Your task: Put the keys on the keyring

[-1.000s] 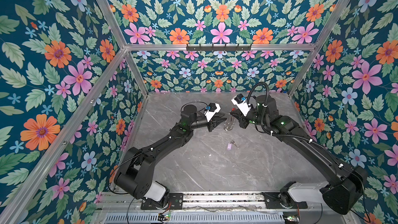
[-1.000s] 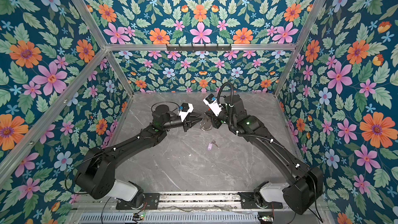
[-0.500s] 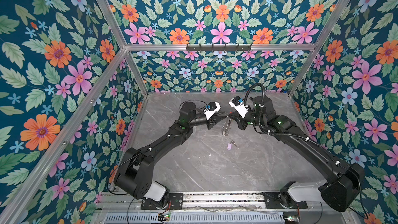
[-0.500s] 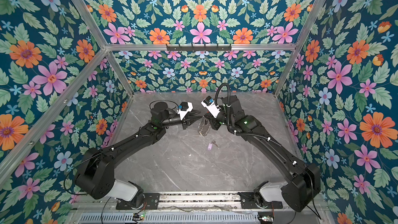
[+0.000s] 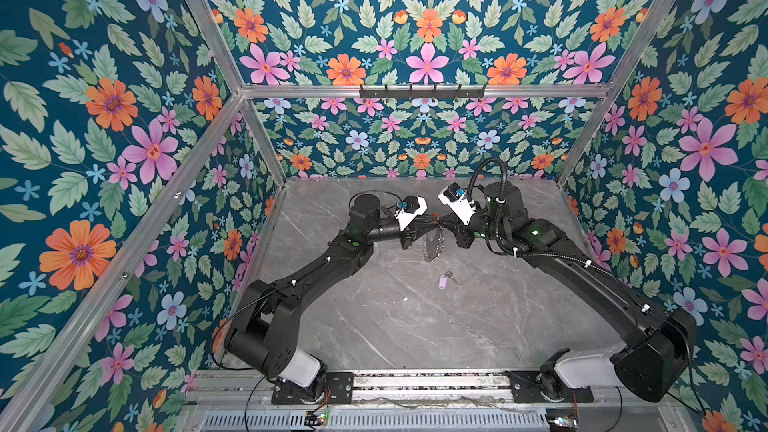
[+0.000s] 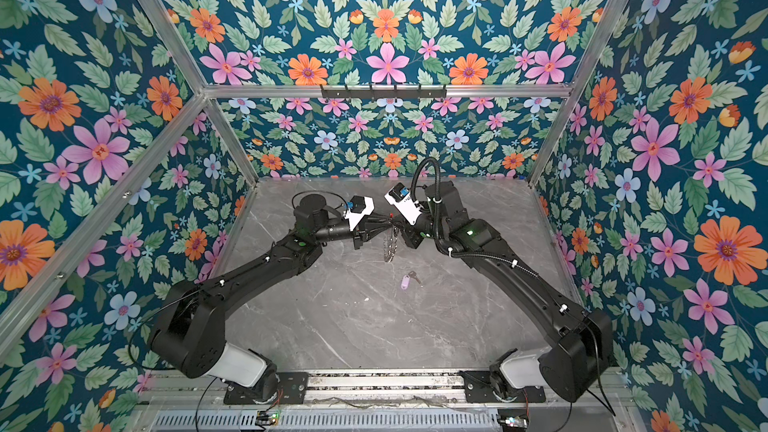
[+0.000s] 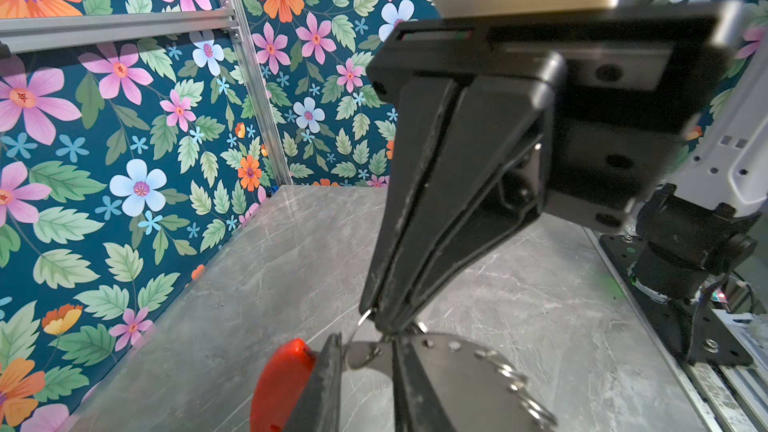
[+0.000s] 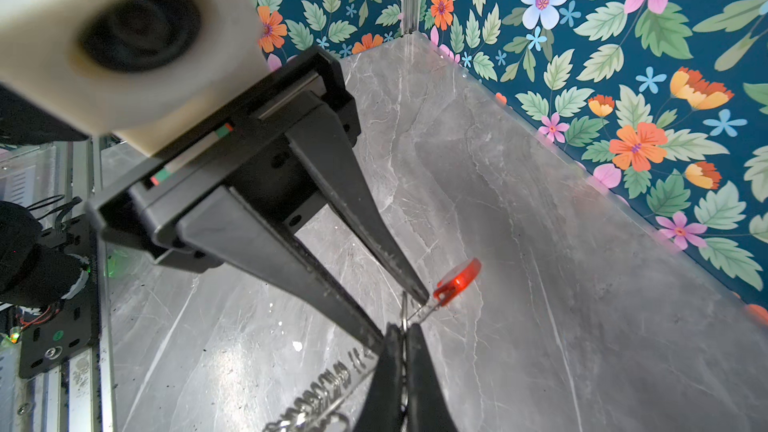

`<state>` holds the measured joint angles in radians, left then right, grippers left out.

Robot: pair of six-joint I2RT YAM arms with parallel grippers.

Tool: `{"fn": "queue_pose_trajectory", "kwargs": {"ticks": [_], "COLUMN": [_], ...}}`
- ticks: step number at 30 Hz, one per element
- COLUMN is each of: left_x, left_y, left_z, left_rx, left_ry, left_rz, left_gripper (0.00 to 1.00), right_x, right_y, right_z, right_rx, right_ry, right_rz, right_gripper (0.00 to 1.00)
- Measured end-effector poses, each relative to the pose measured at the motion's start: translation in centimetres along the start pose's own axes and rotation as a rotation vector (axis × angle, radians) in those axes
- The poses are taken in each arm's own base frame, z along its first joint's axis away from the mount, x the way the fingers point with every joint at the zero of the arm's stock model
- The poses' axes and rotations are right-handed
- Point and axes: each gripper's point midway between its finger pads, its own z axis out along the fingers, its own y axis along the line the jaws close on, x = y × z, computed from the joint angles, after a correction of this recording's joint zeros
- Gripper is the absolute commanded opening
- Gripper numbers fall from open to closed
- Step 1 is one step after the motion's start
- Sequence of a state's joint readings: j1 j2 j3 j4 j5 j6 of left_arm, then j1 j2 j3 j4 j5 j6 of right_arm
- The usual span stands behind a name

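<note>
A: Marble table (image 5: 374,326), both top views: changes?
B: Moved: left gripper (image 5: 432,223), right gripper (image 5: 445,224), drawn tip to tip. Unmoved: lilac-tag key (image 5: 444,282), well clear of them.
A: Left wrist?
B: Narrow: left fingers (image 7: 324,380), round silver piece (image 7: 363,355); grip unclear.
A: Right wrist?
B: Clamped: right fingers (image 8: 386,380) on keyring (image 8: 457,280), long axis hanging downward.

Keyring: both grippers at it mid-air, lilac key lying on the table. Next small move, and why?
Probably close the left gripper firmly on the keyring beside its red section. Its jaws stand apart there, grip unclear, while the right gripper pinches only the thin wire. With a firm left hold, the right could let go and fetch the lilac key.
</note>
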<state>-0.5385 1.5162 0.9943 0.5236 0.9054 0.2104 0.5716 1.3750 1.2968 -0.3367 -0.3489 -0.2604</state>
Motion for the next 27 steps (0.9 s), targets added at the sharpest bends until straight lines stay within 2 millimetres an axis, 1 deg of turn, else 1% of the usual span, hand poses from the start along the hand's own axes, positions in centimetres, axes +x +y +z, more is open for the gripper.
{"fn": "queue_pose_trajectory", "kwargs": {"ticks": [3, 7, 10, 19, 20, 22, 23, 24, 25, 27], "left_x": [0.0, 0.0, 0.0, 0.3, 0.4, 0.3, 0.2, 0.3, 0.5, 0.9], "left_y": [0.0, 0.0, 0.2, -0.1, -0.2, -0.4, -0.6, -0.8, -0.9, -1.2], "left_z": [0.0, 0.0, 0.0, 0.2, 0.2, 0.2, 0.1, 0.2, 0.1, 0.1], "left_rx": [0.004, 0.006, 0.002, 0.035, 0.040, 0.046, 0.055, 0.057, 0.058, 0.061], "left_ry": [0.000, 0.003, 0.005, 0.005, 0.004, -0.007, -0.017, -0.022, -0.025, -0.033], "left_rz": [-0.001, -0.002, -0.002, -0.023, -0.035, -0.036, -0.048, -0.053, -0.076, -0.122], "left_gripper": [0.22, 0.11, 0.00, 0.00, 0.00, 0.00, 0.00, 0.00, 0.00, 0.00], "right_x": [0.2, 0.2, 0.3, 0.6, 0.7, 0.7, 0.6, 0.3, -0.4, -1.7], "right_y": [0.0, -0.1, 0.1, 0.1, 0.1, 0.3, 0.2, 0.2, 0.1, 0.0], "right_z": [0.2, 0.2, 0.2, 0.1, 0.0, -0.3, -0.5, -0.7, -1.0, -1.8], "right_rx": [-0.003, 0.001, -0.005, -0.003, -0.002, -0.001, 0.006, 0.009, 0.017, 0.025], "right_ry": [0.006, 0.009, 0.011, 0.017, 0.016, 0.012, 0.005, -0.007, -0.036, -0.090], "right_rz": [-0.001, -0.004, -0.004, 0.025, 0.033, 0.059, 0.089, 0.108, 0.115, 0.161], "right_gripper": [0.00, 0.00, 0.00, 0.00, 0.03, 0.22, 0.29, 0.32, 0.34, 0.37]}}
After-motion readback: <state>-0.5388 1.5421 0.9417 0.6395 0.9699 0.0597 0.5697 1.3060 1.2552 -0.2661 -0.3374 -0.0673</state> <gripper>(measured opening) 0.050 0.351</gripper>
